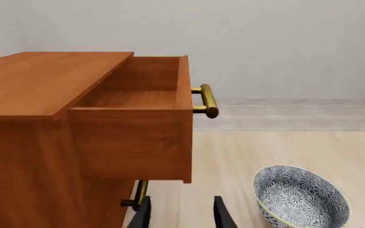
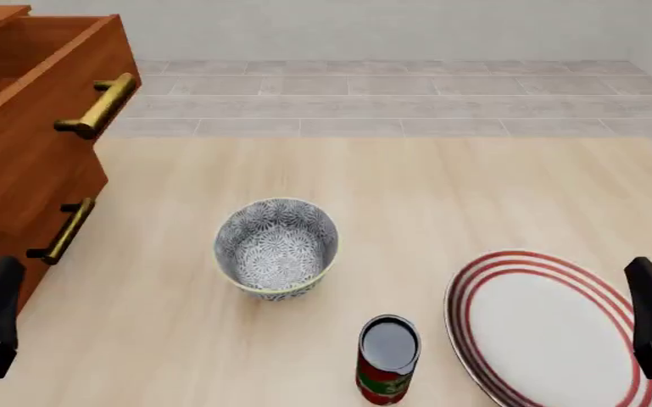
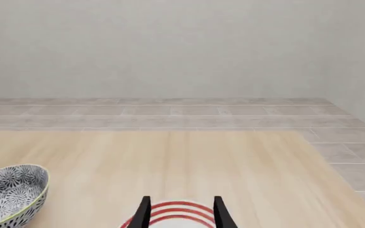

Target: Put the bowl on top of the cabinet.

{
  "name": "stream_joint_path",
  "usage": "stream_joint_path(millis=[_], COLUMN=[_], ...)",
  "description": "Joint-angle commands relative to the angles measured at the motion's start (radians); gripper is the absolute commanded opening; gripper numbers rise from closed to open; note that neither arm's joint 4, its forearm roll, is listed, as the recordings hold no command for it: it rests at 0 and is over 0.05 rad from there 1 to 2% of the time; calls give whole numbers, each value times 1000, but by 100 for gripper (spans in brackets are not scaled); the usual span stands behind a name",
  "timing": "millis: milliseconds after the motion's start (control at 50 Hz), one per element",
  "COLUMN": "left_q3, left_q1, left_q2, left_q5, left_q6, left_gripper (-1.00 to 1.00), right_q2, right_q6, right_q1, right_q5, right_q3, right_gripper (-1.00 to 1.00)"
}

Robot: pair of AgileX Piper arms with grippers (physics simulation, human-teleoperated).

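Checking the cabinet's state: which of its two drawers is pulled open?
The upper drawer, with the higher brass handle; its inside shows. The lower drawer sits flush in the cabinet.

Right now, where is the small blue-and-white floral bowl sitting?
In the front view the blue-and-white floral bowl stands upright on the light wooden table, left of centre, between the reddish-brown wooden cabinet and the red-ringed white plate, behind the red can.

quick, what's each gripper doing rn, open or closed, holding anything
Left gripper: open, holding nothing, near the cabinet.
Right gripper: open, holding nothing, above the plate.
The bowl sits untouched on the table.
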Motion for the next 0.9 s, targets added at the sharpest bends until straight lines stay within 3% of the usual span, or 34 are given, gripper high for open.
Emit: stream_joint_path(millis=[20, 340, 420, 480, 500, 580, 620, 660, 720, 900], left_q3=[-1, -15, -42, -73, -81, -133, -160, -176, -220, -262], left_q1=[-2, -13, -95, -137, -142, -209, -256, -275, -321, -436], left_q2=[1, 0, 31, 101, 74, 94, 152, 188, 205, 246], left_q5=[3, 21, 26, 13, 32, 70, 66, 64, 102, 129], left_q6=[2, 26, 67, 37, 67, 71, 39, 71, 59, 69], left_gripper=[100, 100, 100, 100, 100, 100, 100, 100, 100, 100], right_q2=[1, 0, 0, 0, 0, 0, 0, 0, 0, -1], right_q6=[4, -2, -4, -6, -8, -11, -14, -13, -16, -22], right_q1=[0, 1, 2, 0, 0, 1, 2, 1, 1, -3], right_q5=[0, -1, -1, -1, -2, -2, -1, 0, 1, 0], right_q3=[-5, -4, -3, -4, -3, -2, -3, -3, -5, -5], right_gripper=[100, 100, 100, 100, 100, 100, 100, 100, 100, 100])
